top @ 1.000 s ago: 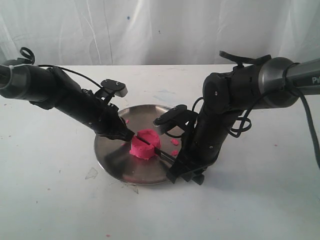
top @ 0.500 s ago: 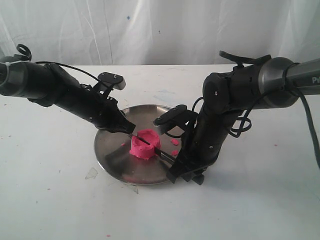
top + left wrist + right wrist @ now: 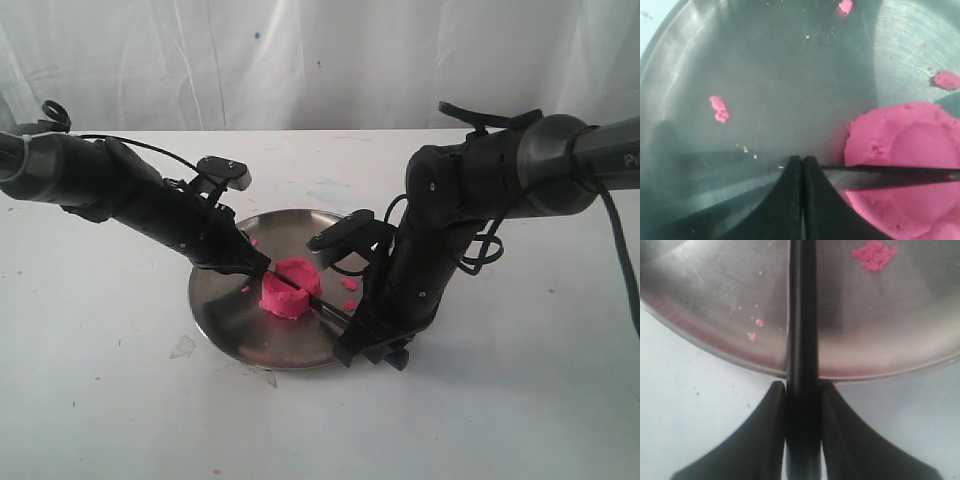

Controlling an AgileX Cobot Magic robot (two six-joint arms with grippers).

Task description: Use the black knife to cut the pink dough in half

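Observation:
The pink dough is a squat round lump in the middle of the steel plate. The black knife lies across its top, sunk into a groove. My right gripper, at the plate's near right rim, is shut on the knife's handle. My left gripper is shut, its tips at the dough's left side where the blade's point ends. In the left wrist view the blade runs out from behind the closed left gripper across the dough; it is not between the fingers.
Small pink crumbs lie on the plate right of the dough, and others on its left side. The plate sits on a white table before a white curtain. A clear scrap lies near the plate's left front.
My left gripper lifted slightly away from the knife's point half a second ago and has come back down to it. The right arm, knife and dough have stayed put.

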